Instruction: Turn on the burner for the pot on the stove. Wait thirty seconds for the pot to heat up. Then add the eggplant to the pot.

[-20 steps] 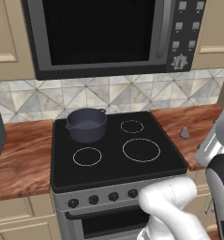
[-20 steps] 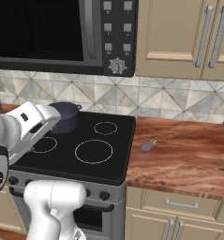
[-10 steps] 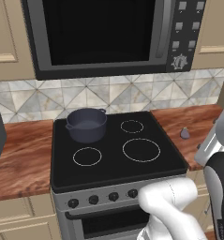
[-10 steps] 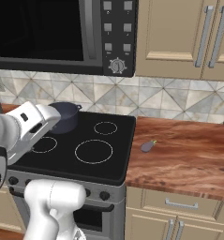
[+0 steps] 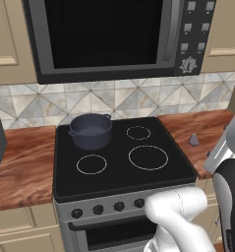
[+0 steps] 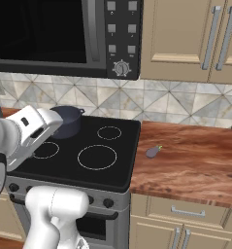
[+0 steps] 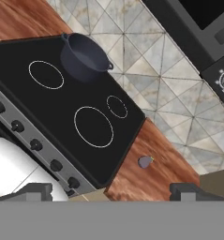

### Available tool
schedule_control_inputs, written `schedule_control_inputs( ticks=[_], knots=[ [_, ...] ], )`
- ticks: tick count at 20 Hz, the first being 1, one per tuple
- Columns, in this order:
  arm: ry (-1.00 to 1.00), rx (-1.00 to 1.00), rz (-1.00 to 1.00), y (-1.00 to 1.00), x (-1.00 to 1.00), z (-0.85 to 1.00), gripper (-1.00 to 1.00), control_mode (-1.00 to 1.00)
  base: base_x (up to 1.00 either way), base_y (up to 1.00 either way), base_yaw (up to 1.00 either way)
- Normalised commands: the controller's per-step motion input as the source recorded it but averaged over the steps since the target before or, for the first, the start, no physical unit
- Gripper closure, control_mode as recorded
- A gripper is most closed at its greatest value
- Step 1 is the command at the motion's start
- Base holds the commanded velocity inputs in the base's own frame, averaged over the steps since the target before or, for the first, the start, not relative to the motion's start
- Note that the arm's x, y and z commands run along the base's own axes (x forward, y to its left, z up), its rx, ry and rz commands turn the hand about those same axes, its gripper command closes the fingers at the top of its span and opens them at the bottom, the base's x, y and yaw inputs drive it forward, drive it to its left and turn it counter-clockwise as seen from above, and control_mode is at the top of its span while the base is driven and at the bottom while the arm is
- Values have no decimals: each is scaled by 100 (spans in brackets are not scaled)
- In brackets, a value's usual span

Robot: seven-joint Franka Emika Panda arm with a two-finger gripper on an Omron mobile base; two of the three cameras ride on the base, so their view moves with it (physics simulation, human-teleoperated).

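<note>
My gripper (image 7: pixel 111 191) hangs high with jaws spread, holding nothing; the stove (image 7: pixel 24 96) knobs (image 7: pixel 36 145) lie below, toward its left finger; I judge them first

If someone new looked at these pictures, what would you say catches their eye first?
The black glass stove with white rings, directly below a large microwave. A dark pot sits at its back-left ring, and a tiny eggplant lies alone on the wooden counter to the stove's right.

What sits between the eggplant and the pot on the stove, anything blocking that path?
Nothing visible. The eggplant lies on the wooden counter right of the stove; between it and the pot is only flat black glass with burner rings.
</note>
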Motion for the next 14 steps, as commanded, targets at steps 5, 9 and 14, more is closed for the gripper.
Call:
schedule_control_inputs(
  ticks=[5,9,14],
  knots=[
    [0,0,0,0,0,0,-100,-100,0,0,0],
    [0,0,0,0,0,0,-100,-100,0,0,0],
    [0,0,0,0,0,0,-100,-100,0,0,0]
  ],
)
